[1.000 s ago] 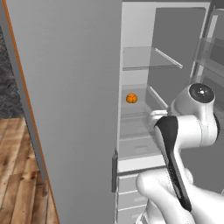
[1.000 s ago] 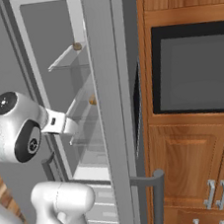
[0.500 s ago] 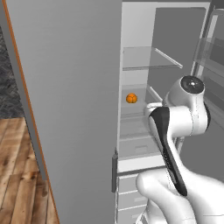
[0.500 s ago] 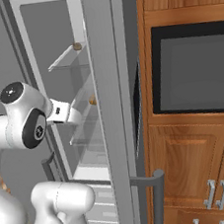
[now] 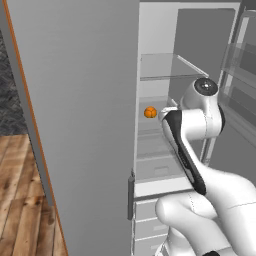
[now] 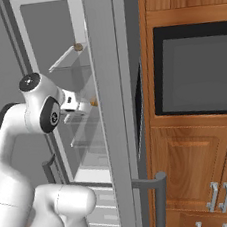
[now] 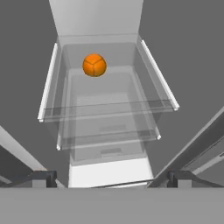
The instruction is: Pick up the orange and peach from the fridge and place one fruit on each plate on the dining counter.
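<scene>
Fingers (image 7: 43, 178): spread wide, holding nothing, touching nothing.
Orange (image 7: 94, 65): one, on fridge (image 5: 90, 125) glass shelf, beyond the fingers.

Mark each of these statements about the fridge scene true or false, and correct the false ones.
1. The orange sits on a glass shelf inside the fridge. True.
2. The tool is shut on the orange. False: its fingertips stand wide apart with nothing between them, and the orange lies farther in.
3. The fridge door is closed. False: it stands open, showing the white interior.
4. Wooden cabinets stand beside the fridge in the right base view. True.
5. The orange lies in a bottom drawer. False: it is on a shelf above the drawers.
</scene>
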Available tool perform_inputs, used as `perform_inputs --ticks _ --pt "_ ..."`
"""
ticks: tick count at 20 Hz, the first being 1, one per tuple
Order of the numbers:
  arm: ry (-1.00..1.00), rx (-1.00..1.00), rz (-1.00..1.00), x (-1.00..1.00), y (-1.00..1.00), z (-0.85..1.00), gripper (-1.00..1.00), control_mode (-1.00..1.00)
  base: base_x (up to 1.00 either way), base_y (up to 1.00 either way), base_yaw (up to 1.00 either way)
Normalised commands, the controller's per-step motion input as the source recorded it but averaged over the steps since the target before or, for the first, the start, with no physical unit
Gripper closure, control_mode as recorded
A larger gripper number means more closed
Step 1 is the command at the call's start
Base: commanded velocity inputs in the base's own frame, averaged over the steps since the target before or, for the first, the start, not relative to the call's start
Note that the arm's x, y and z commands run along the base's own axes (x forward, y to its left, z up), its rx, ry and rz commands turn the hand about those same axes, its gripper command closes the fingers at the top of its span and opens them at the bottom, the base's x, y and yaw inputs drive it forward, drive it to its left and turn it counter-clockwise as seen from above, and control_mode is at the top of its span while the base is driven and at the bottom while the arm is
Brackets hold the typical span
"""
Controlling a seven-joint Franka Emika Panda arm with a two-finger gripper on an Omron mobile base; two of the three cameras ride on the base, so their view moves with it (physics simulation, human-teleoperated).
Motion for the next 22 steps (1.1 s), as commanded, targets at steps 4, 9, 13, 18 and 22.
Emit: perform_inputs --ticks 4,9,13,18,22 --pt "-0.03 0.02 0.00 0.52 -0.04 -0.15 -1.00 -1.00 0.00 0.00 0.00" --pt "-0.01 0.04 0.00 0.52 -0.06 -0.02 -1.00 -1.00 0.00 0.00 0.00" --pt "0.00 0.02 0.00 0.28 0.00 -0.08 -1.00 -1.00 0.00 0.00 0.00" --pt "0.00 0.00 0.00 0.15 0.00 -0.08 -1.00 -1.00 0.00 0.00 0.00" --pt "0.00 0.00 0.00 0.24 0.00 -0.01 -1.00 -1.00 0.00 0.00 0.00"
